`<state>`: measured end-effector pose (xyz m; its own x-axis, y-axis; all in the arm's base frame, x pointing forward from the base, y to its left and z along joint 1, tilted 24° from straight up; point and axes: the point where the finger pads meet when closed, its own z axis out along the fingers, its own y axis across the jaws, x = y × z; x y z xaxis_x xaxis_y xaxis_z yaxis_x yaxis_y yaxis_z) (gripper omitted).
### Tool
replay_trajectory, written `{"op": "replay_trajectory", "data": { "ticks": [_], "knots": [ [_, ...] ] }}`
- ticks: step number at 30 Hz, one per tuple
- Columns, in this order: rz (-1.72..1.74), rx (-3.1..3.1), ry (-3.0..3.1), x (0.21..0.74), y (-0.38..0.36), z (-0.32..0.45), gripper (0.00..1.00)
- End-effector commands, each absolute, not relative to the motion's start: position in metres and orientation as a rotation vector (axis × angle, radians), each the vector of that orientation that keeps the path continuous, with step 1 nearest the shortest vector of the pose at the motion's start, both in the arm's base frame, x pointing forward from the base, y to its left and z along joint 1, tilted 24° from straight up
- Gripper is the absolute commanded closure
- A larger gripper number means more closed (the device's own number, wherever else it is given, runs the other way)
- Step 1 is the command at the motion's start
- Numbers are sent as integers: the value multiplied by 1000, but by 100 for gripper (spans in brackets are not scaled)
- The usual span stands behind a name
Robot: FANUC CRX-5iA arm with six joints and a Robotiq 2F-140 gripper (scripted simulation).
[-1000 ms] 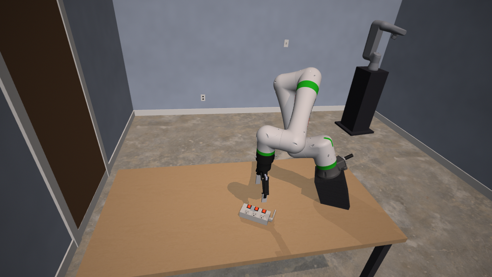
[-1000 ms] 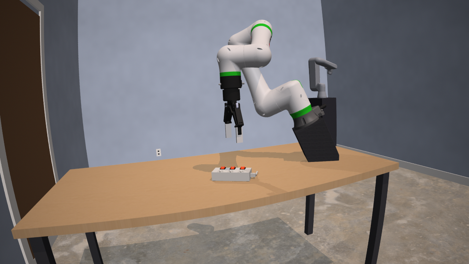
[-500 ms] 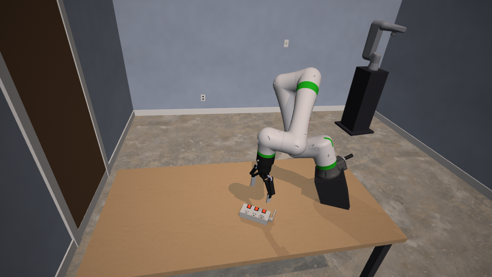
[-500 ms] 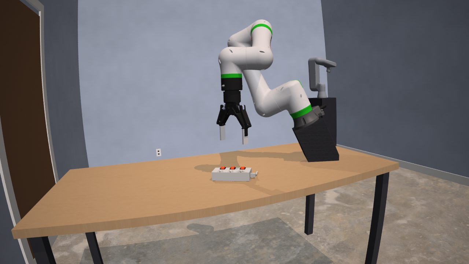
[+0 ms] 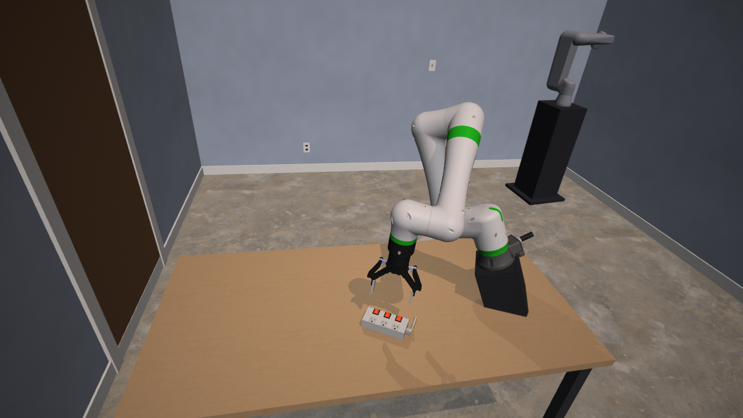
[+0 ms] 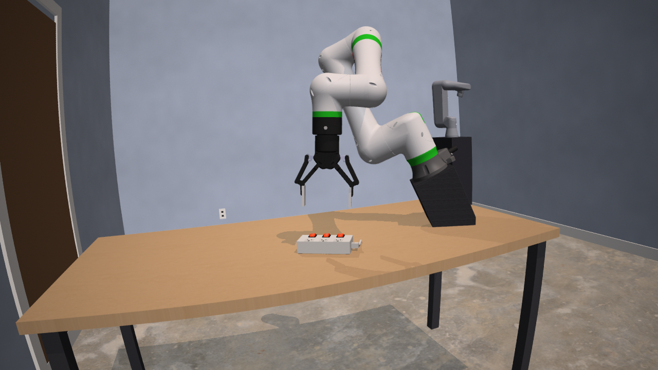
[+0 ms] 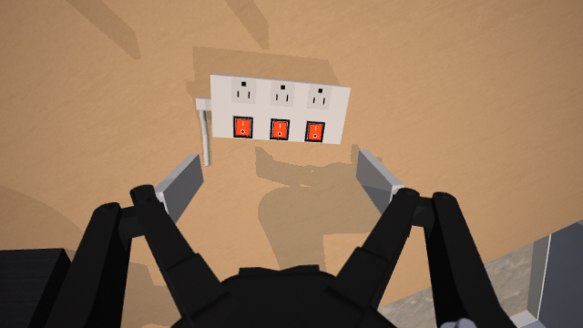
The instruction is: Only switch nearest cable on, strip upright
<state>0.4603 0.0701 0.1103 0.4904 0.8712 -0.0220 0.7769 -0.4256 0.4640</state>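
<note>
A white rectangular power strip [image 7: 279, 109] lies face up near the middle of a light brown wooden table [image 5: 249, 332]. Only the wrist view shows its three sockets and three red rocker switches [image 7: 279, 128] clearly, with the short grey cable stub [image 7: 206, 137] at one end. The black two-finger gripper [image 6: 326, 195] hangs above, spread wide and holding nothing. Bare tabletop surrounds the strip on every side.

even, fairly bright light from above throws soft brown shadows of the arm [image 6: 363, 114] and tool [image 6: 325, 195] onto the table [image 6: 184, 276]. all views are sharp, with no glare; the exterior view bows the table's near edge.
</note>
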Motion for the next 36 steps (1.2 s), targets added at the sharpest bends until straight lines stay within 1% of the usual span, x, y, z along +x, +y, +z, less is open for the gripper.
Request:
{"op": "replay_trajectory", "data": {
  "ticks": [1, 2, 16, 18, 19, 20, 26, 36],
  "knots": [
    [257, 2200, 1577, 464, 68, 105, 0],
    [215, 2067, 1726, 465, 68, 104, 0],
    [13, 1361, 2285, 469, 64, 95, 0],
    [13, 1361, 2285, 469, 64, 95, 0],
    [-32, 1199, 2383, 469, 64, 95, 0],
    [-43, 1155, 2409, 469, 64, 95, 100],
    [-122, 852, 2588, 469, 64, 95, 100],
    [-125, 843, 2594, 469, 64, 95, 100]
  ]
}}
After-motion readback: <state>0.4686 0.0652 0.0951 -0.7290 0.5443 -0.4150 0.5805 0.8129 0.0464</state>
